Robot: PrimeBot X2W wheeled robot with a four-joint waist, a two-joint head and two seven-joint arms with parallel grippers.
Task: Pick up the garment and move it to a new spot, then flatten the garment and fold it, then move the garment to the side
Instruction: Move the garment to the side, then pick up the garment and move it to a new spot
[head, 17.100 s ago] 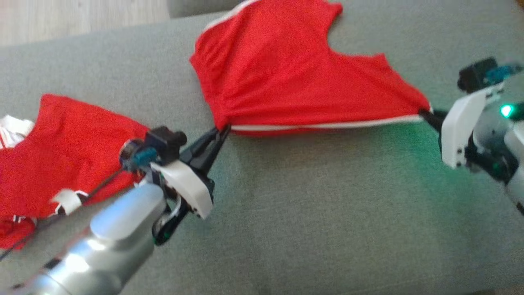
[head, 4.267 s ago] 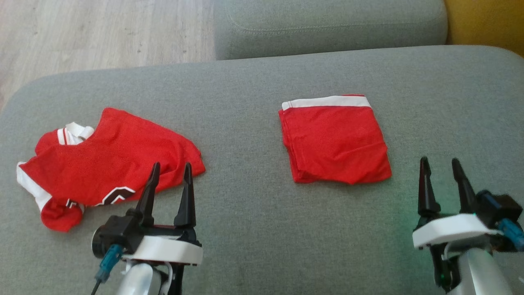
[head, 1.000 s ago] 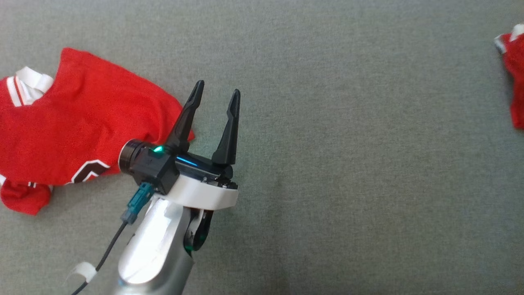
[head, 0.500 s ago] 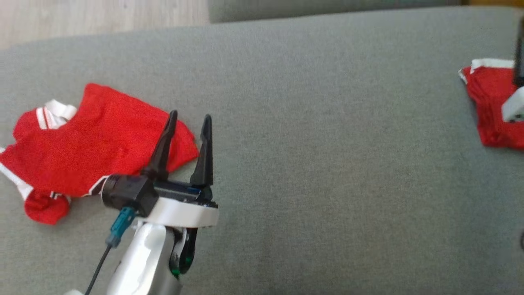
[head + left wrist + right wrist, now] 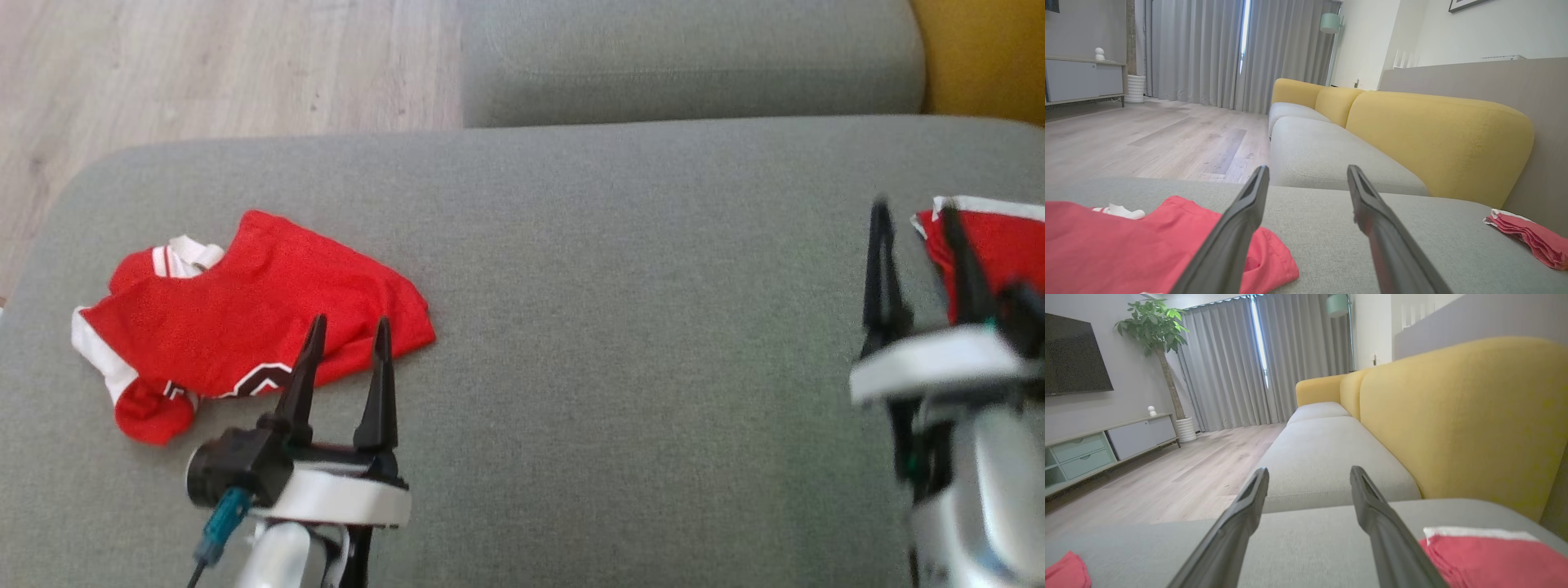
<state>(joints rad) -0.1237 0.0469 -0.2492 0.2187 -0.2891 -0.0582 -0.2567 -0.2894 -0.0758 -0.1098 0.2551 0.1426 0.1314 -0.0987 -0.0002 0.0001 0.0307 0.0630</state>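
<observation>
Found the folded red garment (image 5: 1000,245) flat at the grey sofa cushion's (image 5: 620,327) right end. Saw the right gripper (image 5: 913,207) just before it, spread wide, empty. Noted the left gripper (image 5: 349,322) likewise spread, empty, by a crumpled red jersey (image 5: 261,318).

The seat cushion (image 5: 620,327) is a plain, heathered grey. The crumpled jersey (image 5: 245,318) on it is bright red with white trim at the collar and sleeve edges, and a black-and-white chevron mark near its lower hem. The folded garment (image 5: 1004,245) is the same red, with one white band along its far edge. The sofa backrest (image 5: 1433,139) is mustard yellow. The floor (image 5: 204,73) is pale wood-grain plank, and the curtains (image 5: 1229,363) are grey. The left gripper (image 5: 349,322) and right gripper (image 5: 913,207) are black, each above a white collar on a silver forearm; a teal connector (image 5: 219,531) hangs off the left one.
</observation>
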